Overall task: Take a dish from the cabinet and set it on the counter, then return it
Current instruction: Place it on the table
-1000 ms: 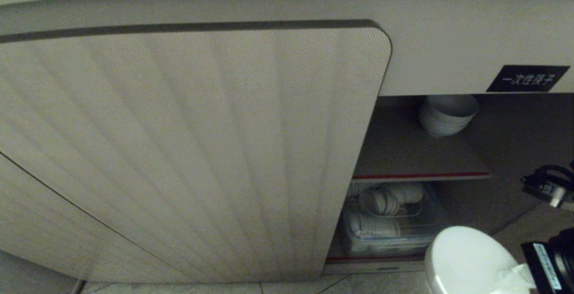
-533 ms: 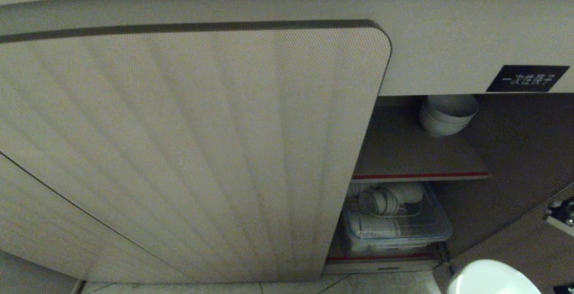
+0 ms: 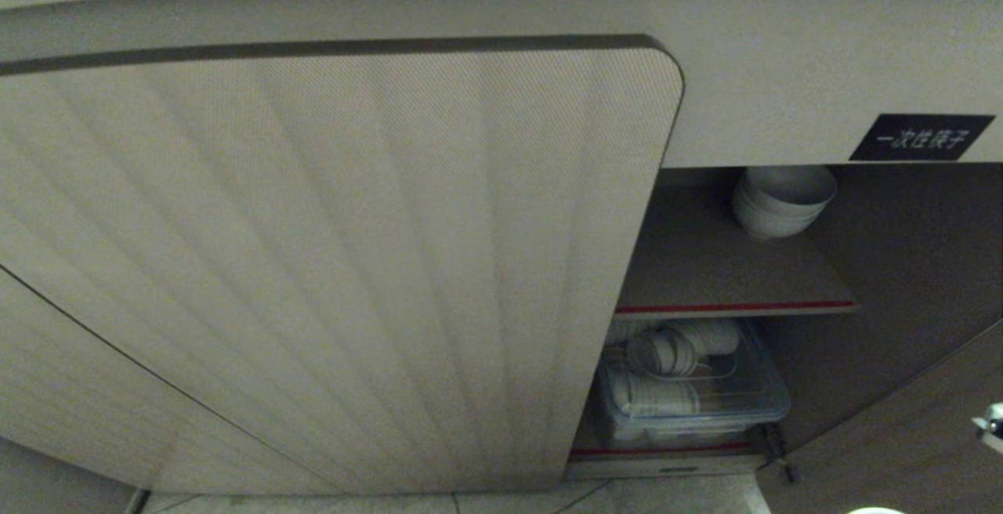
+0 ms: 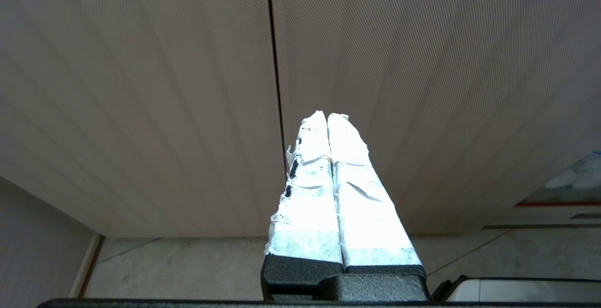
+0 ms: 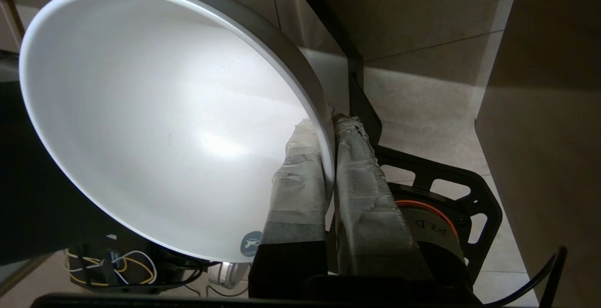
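Below my shelf I see a clear bin [image 3: 764, 408] packed with white cups [image 3: 662, 353], and pale floor tiles [image 3: 666, 497] beneath.

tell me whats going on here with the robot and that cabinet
The right gripper is shut on the rim of a white bowl, one finger inside and one outside, holding it out in front of the open cabinet. More white bowls sit stacked on the cabinet's upper shelf. The left gripper is shut and idle, facing the ribbed doors.
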### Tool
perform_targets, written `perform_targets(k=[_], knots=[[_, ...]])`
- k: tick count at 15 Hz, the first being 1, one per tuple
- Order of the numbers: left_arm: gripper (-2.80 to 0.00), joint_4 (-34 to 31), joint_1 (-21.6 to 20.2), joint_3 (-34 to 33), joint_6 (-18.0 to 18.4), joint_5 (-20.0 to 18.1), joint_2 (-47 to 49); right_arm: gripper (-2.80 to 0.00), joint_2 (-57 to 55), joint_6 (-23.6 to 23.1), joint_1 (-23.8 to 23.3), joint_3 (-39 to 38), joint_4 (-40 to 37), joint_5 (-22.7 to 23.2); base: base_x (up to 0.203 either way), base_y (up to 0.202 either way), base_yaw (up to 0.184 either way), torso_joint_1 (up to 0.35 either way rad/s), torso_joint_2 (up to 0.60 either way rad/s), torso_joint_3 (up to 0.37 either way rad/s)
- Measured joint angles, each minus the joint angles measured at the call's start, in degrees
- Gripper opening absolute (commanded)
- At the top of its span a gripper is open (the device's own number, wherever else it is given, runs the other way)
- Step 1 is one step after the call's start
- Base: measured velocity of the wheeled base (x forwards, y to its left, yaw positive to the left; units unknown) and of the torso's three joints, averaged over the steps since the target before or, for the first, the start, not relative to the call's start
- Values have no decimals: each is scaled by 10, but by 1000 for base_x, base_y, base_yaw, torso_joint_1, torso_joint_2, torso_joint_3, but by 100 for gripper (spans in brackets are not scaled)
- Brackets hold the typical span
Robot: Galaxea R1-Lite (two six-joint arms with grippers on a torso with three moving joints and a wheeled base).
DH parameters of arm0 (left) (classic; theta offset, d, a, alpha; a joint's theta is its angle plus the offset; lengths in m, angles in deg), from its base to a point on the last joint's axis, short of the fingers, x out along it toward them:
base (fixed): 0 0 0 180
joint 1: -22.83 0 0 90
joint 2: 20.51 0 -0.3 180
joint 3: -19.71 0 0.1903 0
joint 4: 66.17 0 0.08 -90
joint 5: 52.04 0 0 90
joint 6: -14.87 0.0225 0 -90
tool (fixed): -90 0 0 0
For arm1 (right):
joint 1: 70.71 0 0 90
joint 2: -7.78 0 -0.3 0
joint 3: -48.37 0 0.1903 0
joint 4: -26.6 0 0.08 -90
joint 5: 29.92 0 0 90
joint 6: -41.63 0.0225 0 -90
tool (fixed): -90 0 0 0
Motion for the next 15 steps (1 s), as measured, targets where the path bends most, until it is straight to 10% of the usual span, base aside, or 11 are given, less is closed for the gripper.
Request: perform_targets(k=[5, 15], knots=[[-280, 0, 0, 0, 0, 0, 0, -280, 8, -92, 0, -23, 0, 1, 0, 0, 0, 0, 0, 0], [-280, 0, 0, 0, 0, 0, 0, -280, -7, -100, 56, -18, -5, 1, 0, 0, 0, 0, 0, 0]])
